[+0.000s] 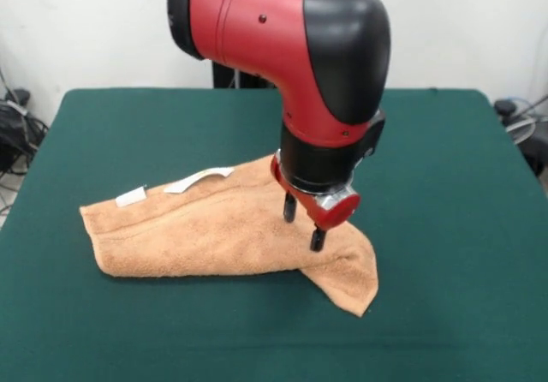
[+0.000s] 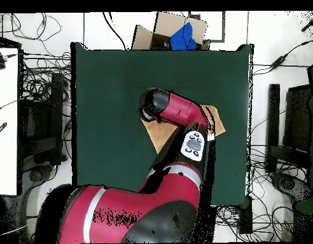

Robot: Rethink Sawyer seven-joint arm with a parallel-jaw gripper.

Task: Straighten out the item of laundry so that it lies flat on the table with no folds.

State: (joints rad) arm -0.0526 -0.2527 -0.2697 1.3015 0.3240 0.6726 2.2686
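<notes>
- The gripper (image 1: 303, 224) hung just above the towel (image 1: 214, 228), its two short black fingers (image 1: 289, 208) apart and pointing down, with nothing between them; it looked released, not gripping cloth.
- Whether the fingertips touched the terry could not be told from the front view; the lower finger seemed to sit right at the fabric's surface.
- The arm (image 1: 291, 48) came down from above, its bulky red and black wrist held almost upright over the towel's right part, tilted slightly so the red flange faced near and right.
- In the overhead view the arm (image 2: 175, 114) covered most of the towel (image 2: 160, 135), leaving only tan slivers beside the wrist, and the gripper itself was hidden.
- The towel lay on the table (image 1: 445, 185), a little near of its middle, still doubled: a thick rolled fold ran along the near edge and a pointed flap stuck out near and right.
- Two white tags (image 1: 199, 179) lay at its far edge, toward the left.
- The step in hand looked like positioning for a grasp on the folded layer, so the task seemed far from finished.
- The next move likely called for pinching only the top layer near the right flap and drawing it outward, without dragging the whole towel along.
</notes>
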